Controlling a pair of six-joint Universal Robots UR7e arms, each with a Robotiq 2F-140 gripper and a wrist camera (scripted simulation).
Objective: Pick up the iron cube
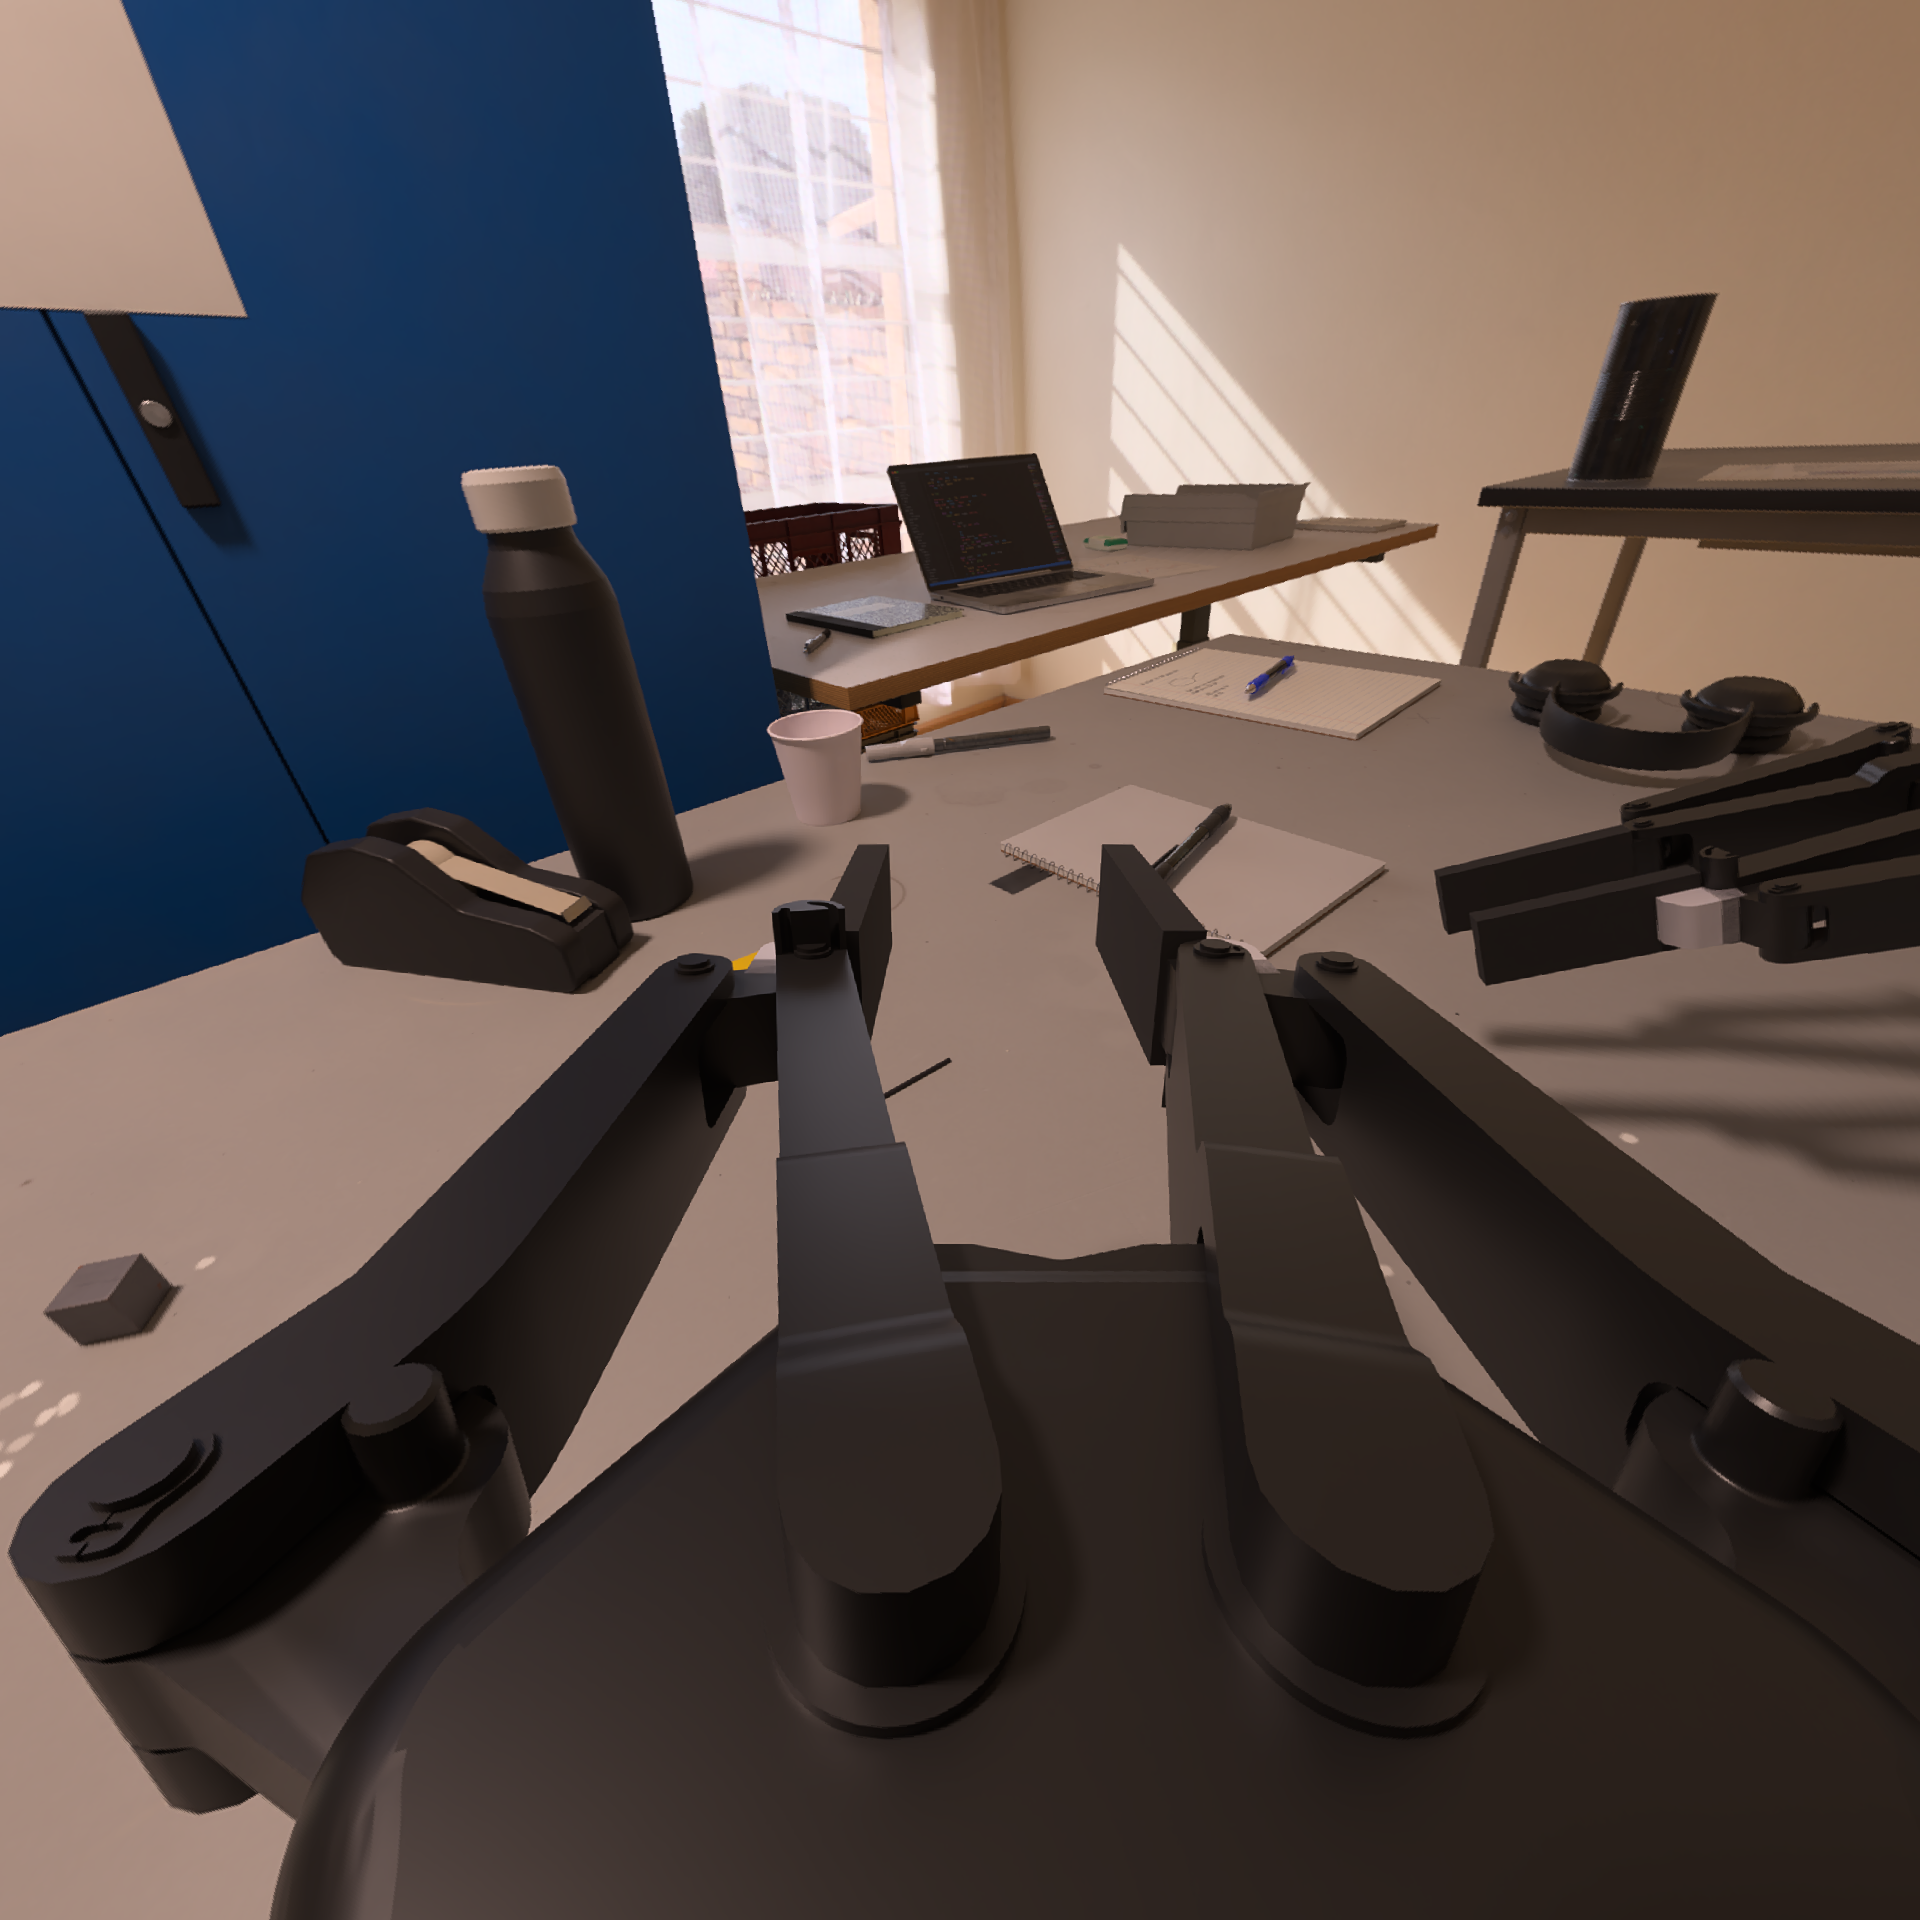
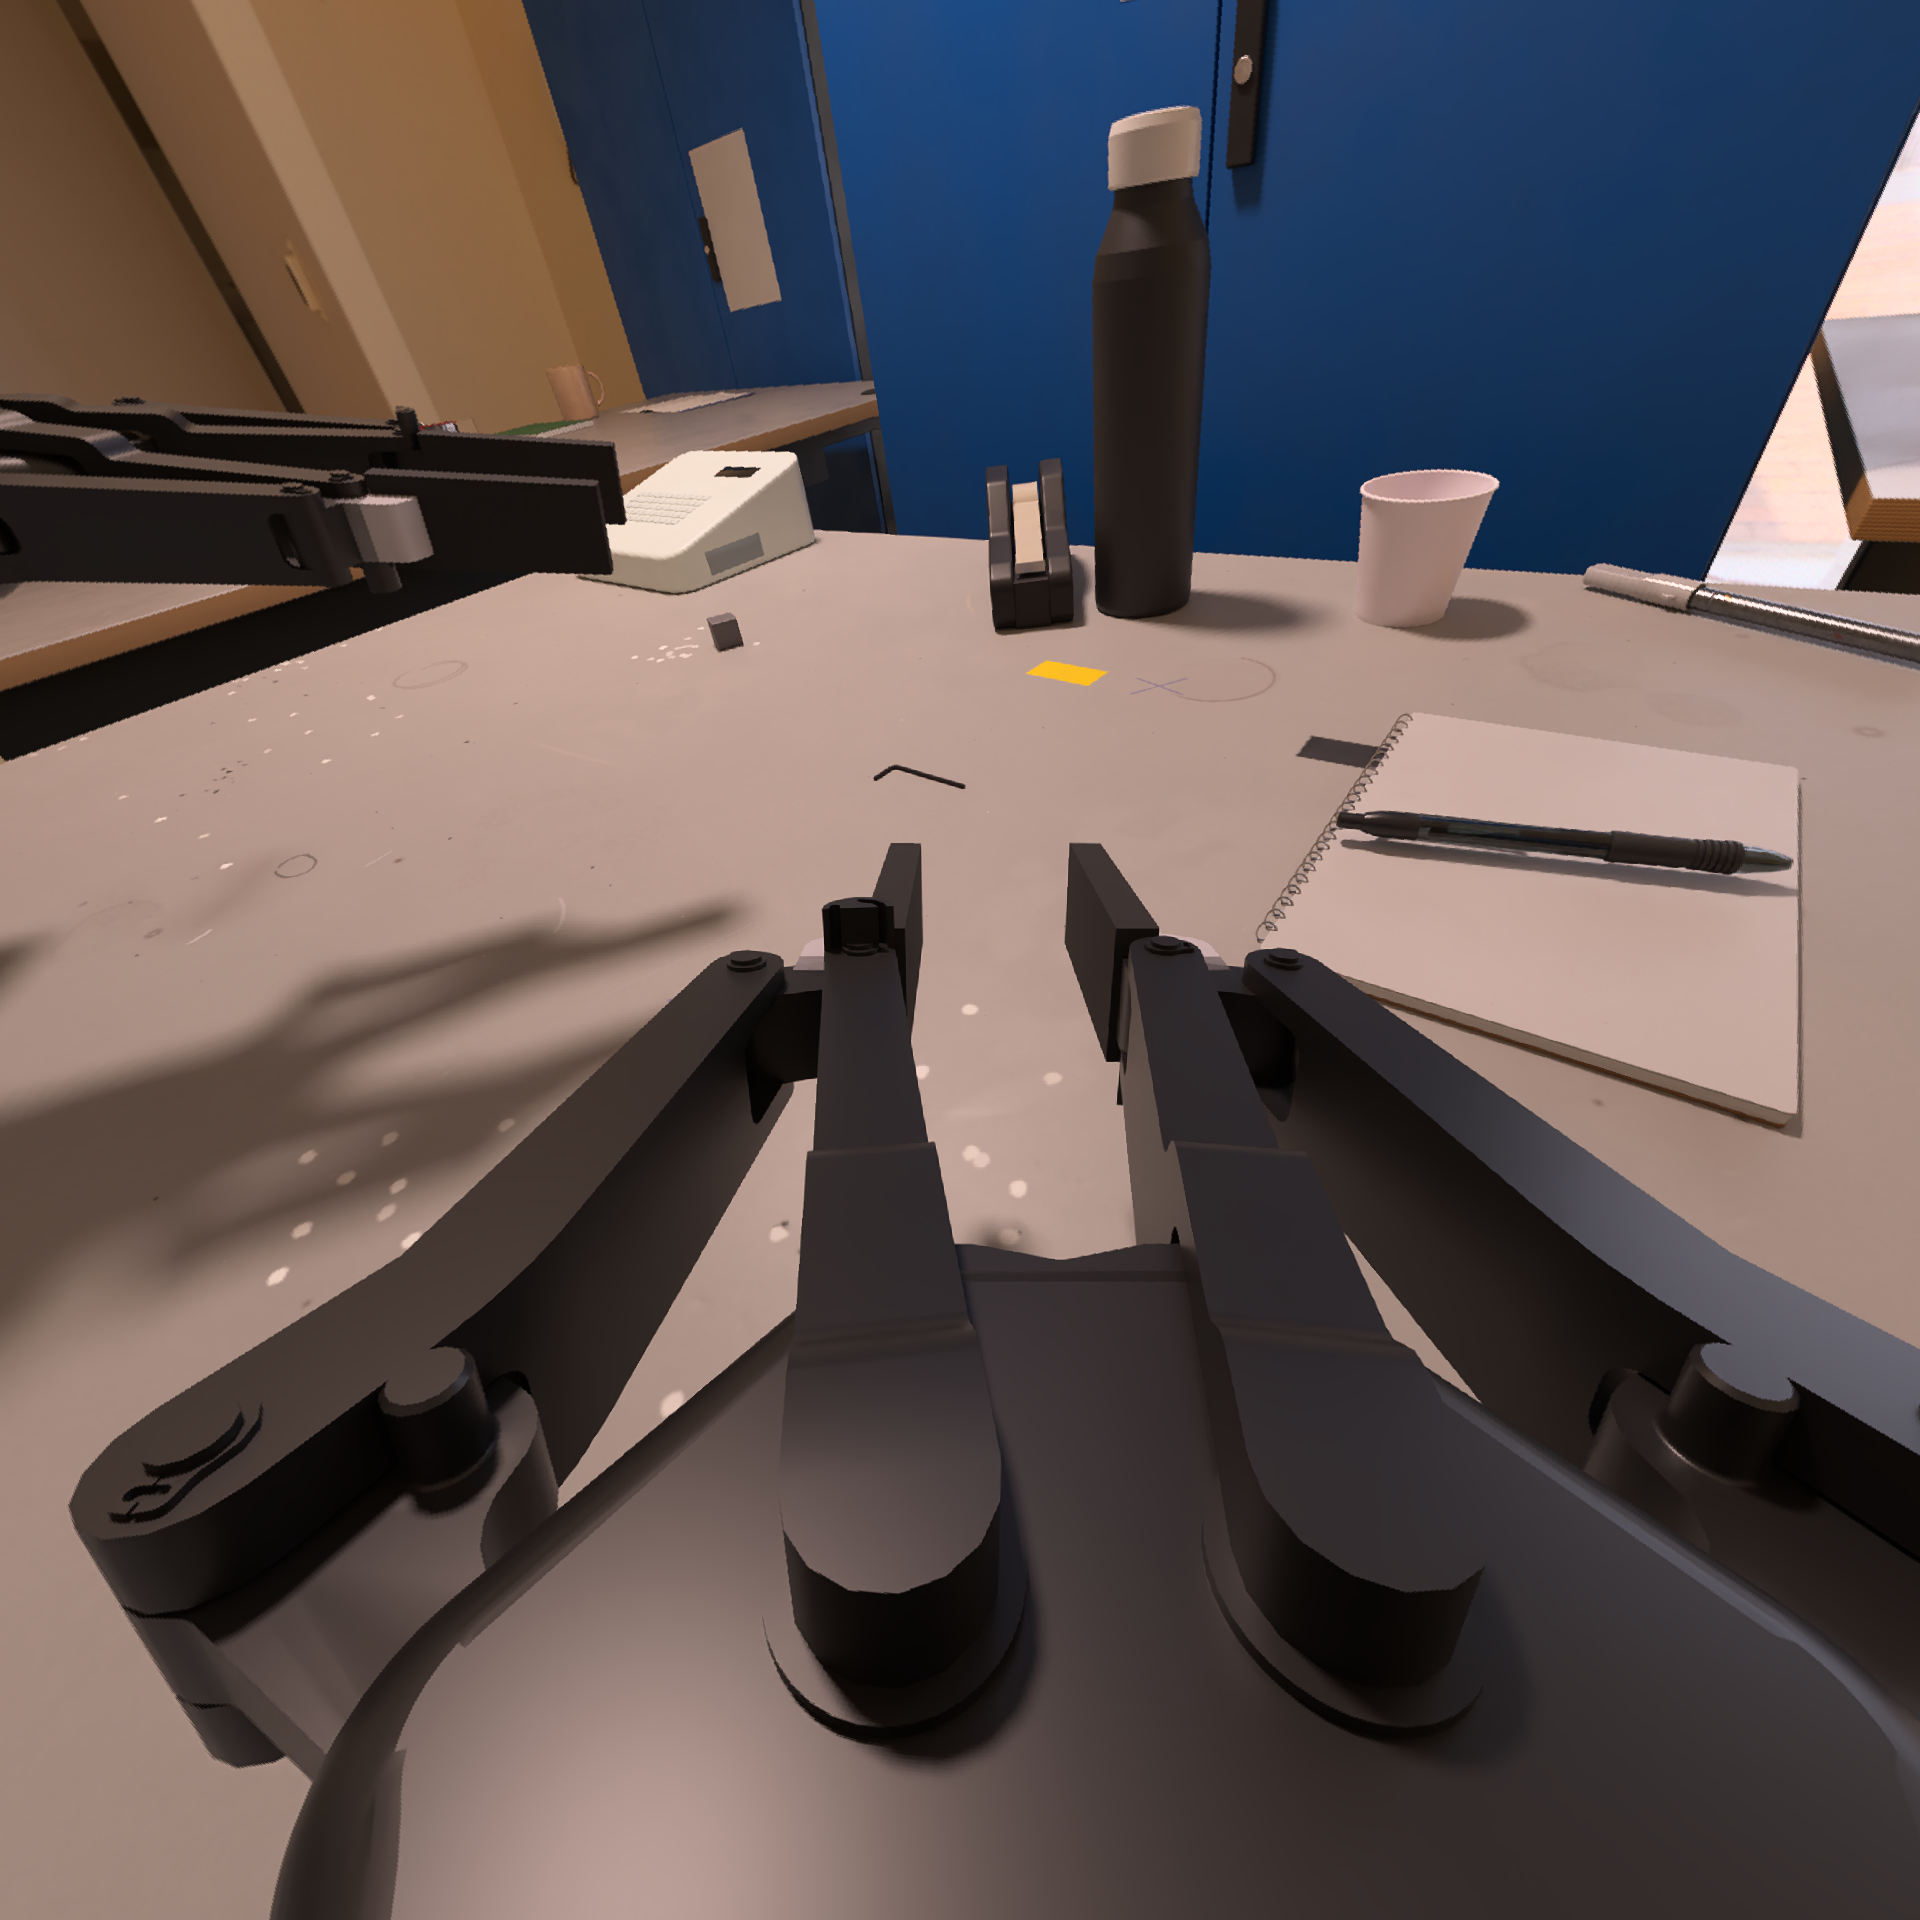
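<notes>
Grey iron cube (image 1: 109, 1297) sits loose on the table (image 1: 312, 1122), off to the left of the left gripper (image 1: 992, 914) and close by; jaws parted, empty; right gripper (image 2: 992, 904), likewise spread and empty, is well farther away.

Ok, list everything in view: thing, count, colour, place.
small iron cube: 1, grey, table's left side
tall metal bottle: 1, black, white cap, back edge
tape dispenser: 1, black, beside the bottle
paper cup: 1, white, right of the bottle
spiral notepad: 1, white, black pen on it
lined pad: 1, white, blue pen on it
headphones: 1, black, far right
label printer: 1, cream, far corner
left gripper: 1, black, open
right gripper: 1, black, open
</notes>
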